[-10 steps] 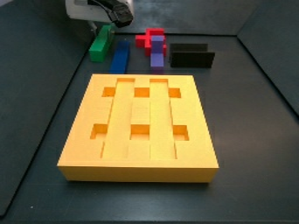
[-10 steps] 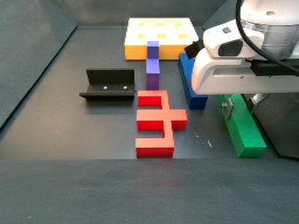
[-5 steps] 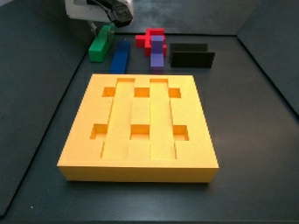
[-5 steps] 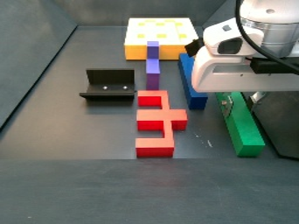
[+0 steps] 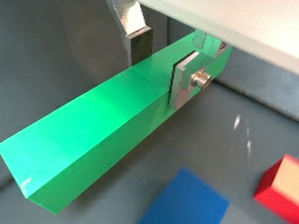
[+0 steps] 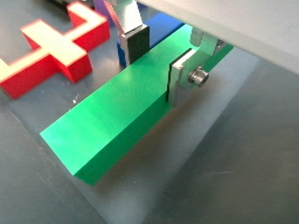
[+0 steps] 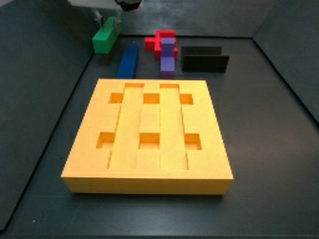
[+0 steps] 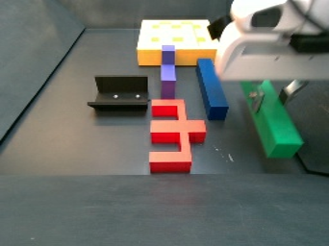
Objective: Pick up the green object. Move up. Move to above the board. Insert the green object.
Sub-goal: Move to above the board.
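Observation:
My gripper [image 5: 162, 63] is shut across the width of the green object [image 5: 111, 131], a long green bar; both wrist views show the silver fingers [image 6: 184, 73] pressed on its long sides near the middle. In both side views the bar [image 7: 106, 36] hangs off the floor under the gripper [image 7: 110, 7], at the far left in one and at the right in the other. It also shows in the side view [image 8: 274, 119]. The board [image 7: 127, 121], a big orange-yellow slab with grooves and six square holes, lies in the middle of the floor, apart from the bar; it also shows in a side view [image 8: 174, 36].
A blue bar [image 7: 129, 60], a purple bar [image 7: 167, 56], a red cross piece [image 8: 174, 135] and the black fixture [image 7: 206, 60] lie between the board and the back wall. The blue bar [image 8: 211, 86] is right beside the raised green bar. Dark walls ring the floor.
The gripper has risen, and the green object has come up off the floor with it. The other pieces and the board have not moved.

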You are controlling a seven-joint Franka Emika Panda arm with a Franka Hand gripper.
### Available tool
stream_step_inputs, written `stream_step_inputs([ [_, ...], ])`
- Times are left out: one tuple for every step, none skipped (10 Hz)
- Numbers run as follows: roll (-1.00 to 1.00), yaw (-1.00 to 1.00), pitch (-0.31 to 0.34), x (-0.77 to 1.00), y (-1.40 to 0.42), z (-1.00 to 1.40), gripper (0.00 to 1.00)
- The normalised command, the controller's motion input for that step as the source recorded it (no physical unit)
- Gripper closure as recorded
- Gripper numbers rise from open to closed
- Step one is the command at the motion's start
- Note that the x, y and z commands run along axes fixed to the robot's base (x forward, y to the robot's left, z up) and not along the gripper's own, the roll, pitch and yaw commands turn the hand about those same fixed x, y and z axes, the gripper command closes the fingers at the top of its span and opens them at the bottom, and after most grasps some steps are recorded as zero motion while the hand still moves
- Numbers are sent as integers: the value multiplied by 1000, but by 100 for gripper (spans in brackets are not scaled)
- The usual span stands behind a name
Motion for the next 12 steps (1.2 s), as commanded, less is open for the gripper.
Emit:
stream_step_inputs([
  [0,0,0,0,0,1400,100],
  [-10,0,16,-4,7,1400,100],
  [8,2,51,-43,2,1400,100],
  [77,7,36,-45,-2,1400,100],
  [38,1,49,-6,6,1400,100],
  [-1,5,77,-7,5,1400,100],
  [3,-1,70,-11,-4,1400,100],
  [14,3,63,2,-1,586,100],
  [12,5,50,26,4,208,100],
  [-16,80,91,595,-1400,144,100],
  [14,80,102,589,-1400,144,100],
  [50,77,126,594,-1400,143,100],
])
